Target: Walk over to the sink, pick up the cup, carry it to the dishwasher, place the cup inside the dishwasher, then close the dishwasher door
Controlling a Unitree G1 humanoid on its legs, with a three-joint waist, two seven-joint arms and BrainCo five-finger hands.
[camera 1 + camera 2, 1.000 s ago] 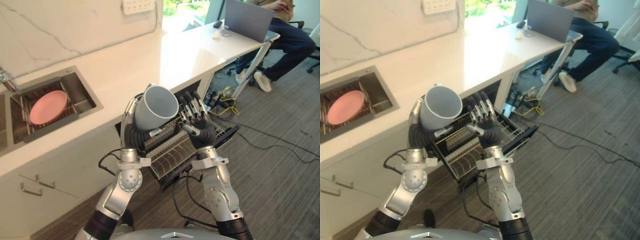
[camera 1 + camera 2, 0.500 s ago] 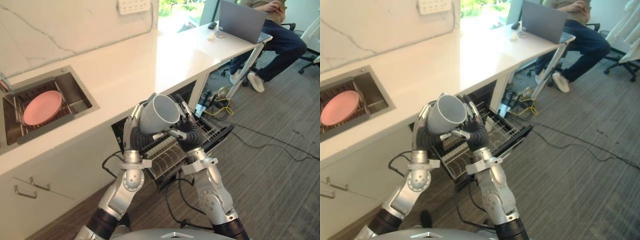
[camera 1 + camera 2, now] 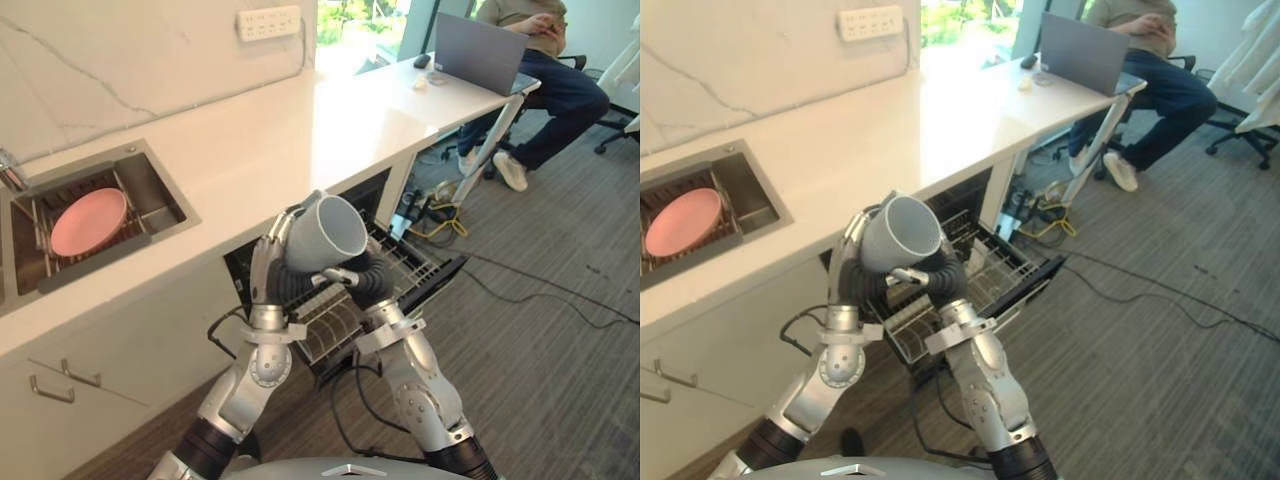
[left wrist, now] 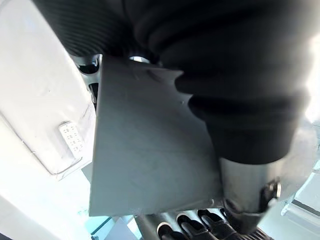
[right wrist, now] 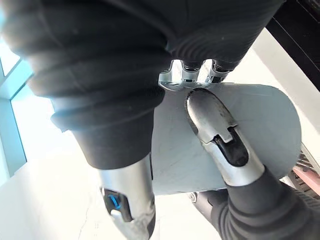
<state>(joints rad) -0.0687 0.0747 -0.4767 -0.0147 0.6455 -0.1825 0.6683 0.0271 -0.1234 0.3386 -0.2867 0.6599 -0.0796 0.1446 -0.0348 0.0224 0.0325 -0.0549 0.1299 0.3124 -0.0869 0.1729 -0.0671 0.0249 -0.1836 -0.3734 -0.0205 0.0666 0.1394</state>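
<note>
A grey cup (image 3: 325, 232) is held up in front of me, tilted with its mouth toward the right, above the open dishwasher (image 3: 405, 262). My left hand (image 3: 266, 262) wraps its fingers round the cup's left side. My right hand (image 3: 366, 281) is under the cup's right side, its thumb lying across the wall. In the right wrist view the thumb (image 5: 215, 127) presses on the cup (image 5: 255, 115), with the fingers open behind it. The left wrist view shows the cup's grey wall (image 4: 150, 150) right against that hand.
The dishwasher's wire rack (image 3: 990, 268) is pulled out over its lowered door (image 3: 447, 272), below the white counter (image 3: 300, 130). A sink (image 3: 160, 205) with a pink plate (image 3: 88, 222) lies at the left. A person (image 3: 545, 70) sits by a laptop at the far right.
My right hand, open beside the cup a second ago, has moved in against it, still open. The cup has tilted further right. The camera has shifted a little.
</note>
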